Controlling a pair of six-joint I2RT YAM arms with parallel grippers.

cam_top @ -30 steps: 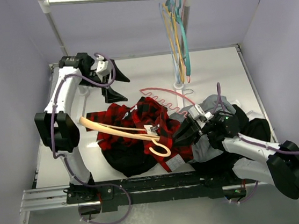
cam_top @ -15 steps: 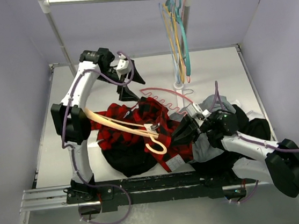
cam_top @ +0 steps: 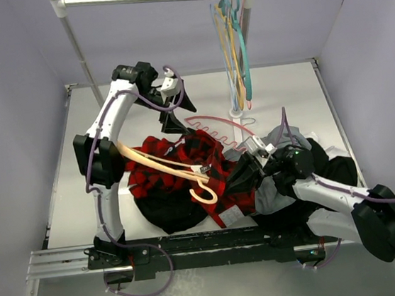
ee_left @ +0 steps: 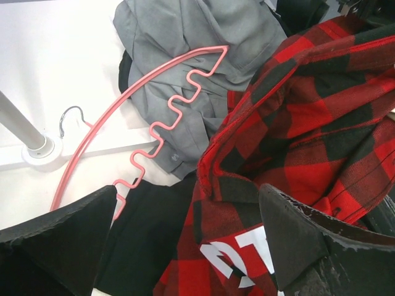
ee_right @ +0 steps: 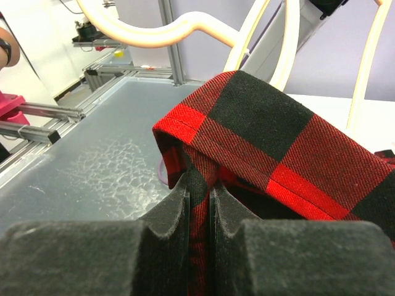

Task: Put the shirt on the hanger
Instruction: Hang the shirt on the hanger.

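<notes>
Evidently the right gripper (ee_right: 199, 203) pinches the shirt (cam_top: 217, 161) to anchor it beneath the hanger (cam_top: 158, 164) — while the left gripper (cam_top: 178, 116) hovers above, wide open and empty, free to grasp.
</notes>
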